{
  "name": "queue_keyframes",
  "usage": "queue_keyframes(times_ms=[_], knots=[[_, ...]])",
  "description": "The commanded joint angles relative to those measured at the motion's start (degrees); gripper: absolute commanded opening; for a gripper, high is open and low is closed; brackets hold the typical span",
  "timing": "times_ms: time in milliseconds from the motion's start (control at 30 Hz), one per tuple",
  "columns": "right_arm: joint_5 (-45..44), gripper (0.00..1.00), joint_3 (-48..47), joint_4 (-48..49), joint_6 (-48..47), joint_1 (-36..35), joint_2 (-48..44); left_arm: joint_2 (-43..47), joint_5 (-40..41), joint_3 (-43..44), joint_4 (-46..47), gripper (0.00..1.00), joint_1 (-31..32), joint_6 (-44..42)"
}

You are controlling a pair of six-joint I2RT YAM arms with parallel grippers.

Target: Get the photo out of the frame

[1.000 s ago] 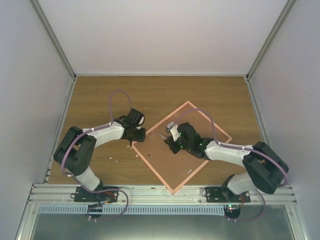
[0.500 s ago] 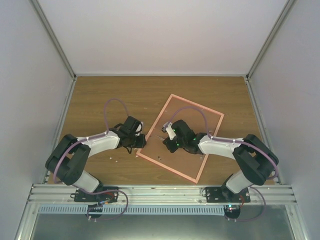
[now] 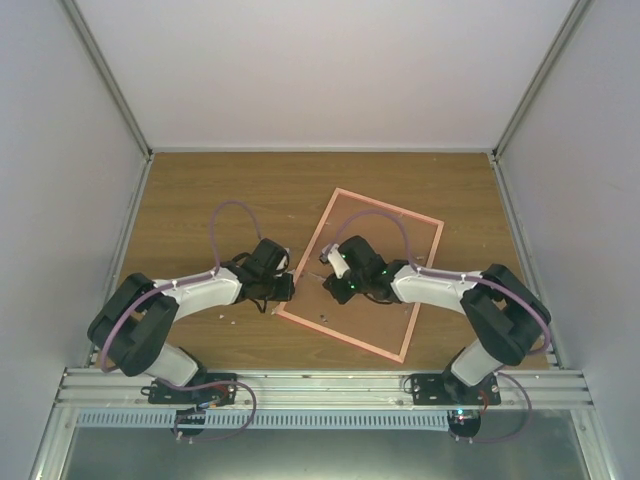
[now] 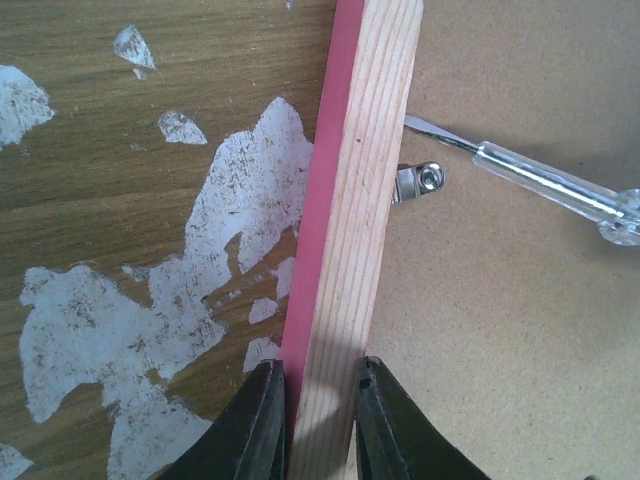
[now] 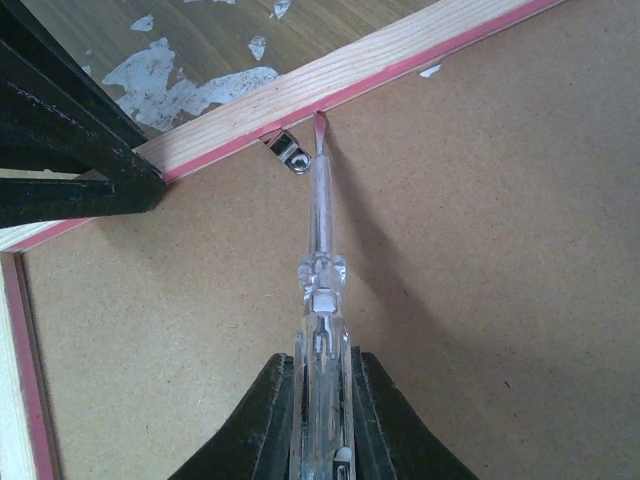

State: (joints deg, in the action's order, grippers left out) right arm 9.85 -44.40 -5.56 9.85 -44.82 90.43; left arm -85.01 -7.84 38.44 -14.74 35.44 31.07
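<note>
The wooden side rail of the frame [image 4: 368, 150] is being clamped between the jaws of the left tool [image 4: 318, 405]. A clear-handled screwdriver [image 5: 320, 230] is being gripped by the right tool [image 5: 322, 400], with its tip being held against the rail's inner edge just beside a small metal clip [image 5: 290, 155]. Farther out, the frame is being supported face down, brown backing [image 5: 480, 250] uppermost, by the tabletop [image 3: 220, 185], right of centre.

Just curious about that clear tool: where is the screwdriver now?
Right wrist view: the screwdriver is in the right gripper, tip against the rail of the frame beside a metal clip.
</note>
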Motion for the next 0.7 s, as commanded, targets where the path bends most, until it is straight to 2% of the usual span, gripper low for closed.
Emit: queue_keyframes(times_ms=[0,667], knots=[[2.1,0.01,-2.0,-2.1,-1.4,0.4,1.8,-1.5,2.2,-1.5,-8.5,0.18,0.9,2.4],[7.1,0.01,-2.0,-9.0,-5.6,0.3,-0.5,-2.1,3.0,-1.1,-8.6,0.18,1.1,2.7]])
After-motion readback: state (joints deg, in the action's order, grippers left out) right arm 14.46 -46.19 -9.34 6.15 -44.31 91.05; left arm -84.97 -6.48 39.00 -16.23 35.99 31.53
